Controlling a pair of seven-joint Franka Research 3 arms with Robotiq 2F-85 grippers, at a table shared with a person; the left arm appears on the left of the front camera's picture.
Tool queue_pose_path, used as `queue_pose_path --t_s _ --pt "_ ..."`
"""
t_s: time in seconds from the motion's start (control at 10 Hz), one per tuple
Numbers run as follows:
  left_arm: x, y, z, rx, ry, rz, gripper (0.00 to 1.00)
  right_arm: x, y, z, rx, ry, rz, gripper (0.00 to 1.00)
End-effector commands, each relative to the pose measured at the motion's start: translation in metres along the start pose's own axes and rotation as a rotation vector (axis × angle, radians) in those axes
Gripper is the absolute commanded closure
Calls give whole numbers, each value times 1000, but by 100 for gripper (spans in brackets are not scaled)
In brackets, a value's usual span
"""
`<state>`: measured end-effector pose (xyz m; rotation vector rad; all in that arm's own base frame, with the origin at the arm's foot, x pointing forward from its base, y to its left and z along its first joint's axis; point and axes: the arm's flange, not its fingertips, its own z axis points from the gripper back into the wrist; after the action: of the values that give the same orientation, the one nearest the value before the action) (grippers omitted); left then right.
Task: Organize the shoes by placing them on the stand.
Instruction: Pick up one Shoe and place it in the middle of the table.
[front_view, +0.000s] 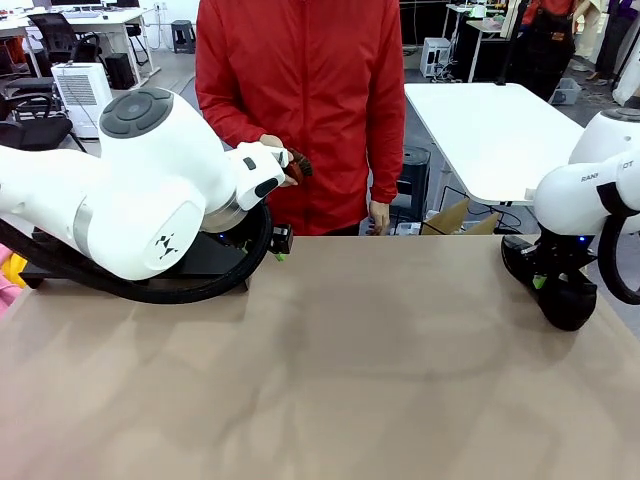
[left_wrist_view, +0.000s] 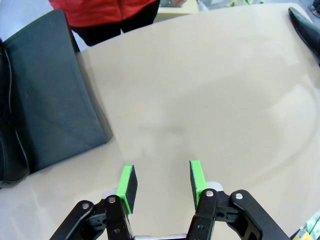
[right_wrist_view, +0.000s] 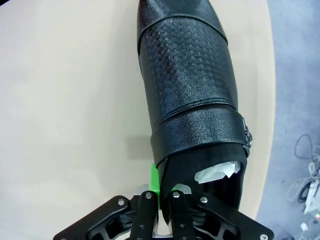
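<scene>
Pinching shoe (right_wrist_view: 187, 90) collar w/ right claw (right_wrist_view: 161, 192), left claw (left_wrist_view: 162, 182) released, nr stand (left_wrist_view: 47, 95)

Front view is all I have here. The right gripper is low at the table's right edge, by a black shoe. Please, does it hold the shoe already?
Observer: Yes. In the right wrist view the right gripper is shut on the shoe, pinching the side wall of its opening.
Operator: And the left gripper? The arm hides it from me.
Observer: In the left wrist view the left gripper is open, with nothing between its pads, above bare table.
Operator: Where is the stand from there?
Observer: The stand lies to the picture's left of that gripper, a black shoe on it at the picture's edge.
</scene>
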<state>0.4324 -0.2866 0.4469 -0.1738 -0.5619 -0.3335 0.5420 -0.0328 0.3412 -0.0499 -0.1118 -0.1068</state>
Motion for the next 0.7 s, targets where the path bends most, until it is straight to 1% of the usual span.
queue_pose_path --t_s 0.0,0.1,0.2,0.3,0.4,0.6 --pt "-2 -3 0 20 -19 11 43 -4 -9 8 -19 -40 -17 100" --pt "-2 -3 0 20 -19 11 43 -7 -4 31 -30 -36 -204 100" --pt "-2 -3 0 20 -19 11 43 -16 4 63 -82 -72 -362 100" --pt "-2 -3 0 20 -19 11 43 -30 20 96 -51 -114 -451 100" --pt "-2 -3 0 20 -19 11 43 -46 41 117 -13 -119 -462 100" --pt "-2 -3 0 20 -19 11 43 -94 101 148 80 -168 -428 100"
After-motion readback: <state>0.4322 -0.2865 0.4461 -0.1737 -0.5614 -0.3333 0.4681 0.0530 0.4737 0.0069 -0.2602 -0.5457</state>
